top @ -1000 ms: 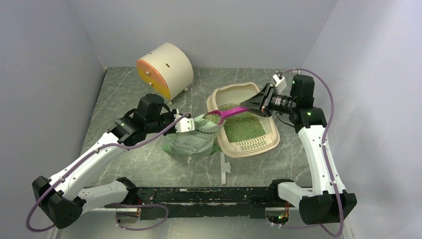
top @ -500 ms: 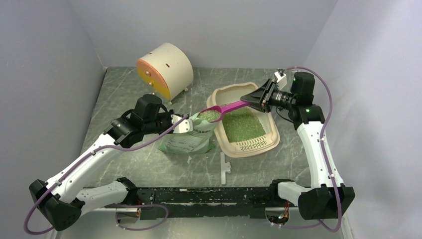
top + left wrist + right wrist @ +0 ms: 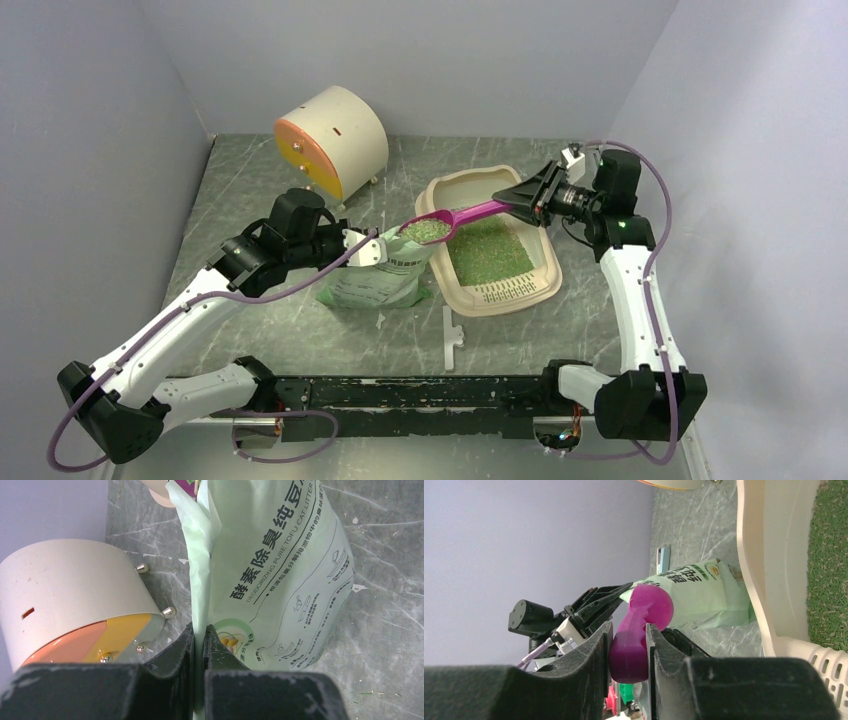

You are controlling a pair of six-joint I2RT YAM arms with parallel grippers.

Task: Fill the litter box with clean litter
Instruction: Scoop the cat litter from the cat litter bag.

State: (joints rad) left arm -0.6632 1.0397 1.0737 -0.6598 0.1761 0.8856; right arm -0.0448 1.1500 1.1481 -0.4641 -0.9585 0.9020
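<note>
Right tool (image 3: 516, 204) is clamped tight on the handle of the magenta scoop (image 3: 462, 215). Its bowl is heaped with green granules and hangs just over the open mouth of the light-green bag (image 3: 380, 285). Left tool (image 3: 371, 249) is pinched narrow on the bag's top edge (the wrist view shows the film squeezed flat between both fingers). The litter box (image 3: 455, 185) sits on the marbled surface (image 3: 260, 180) just right of the bag. The clean litter (image 3: 490, 250) lies across its floor, with the grille ledge at the near end. The cream cabinet (image 3: 340, 140) stands at the back left.
</note>
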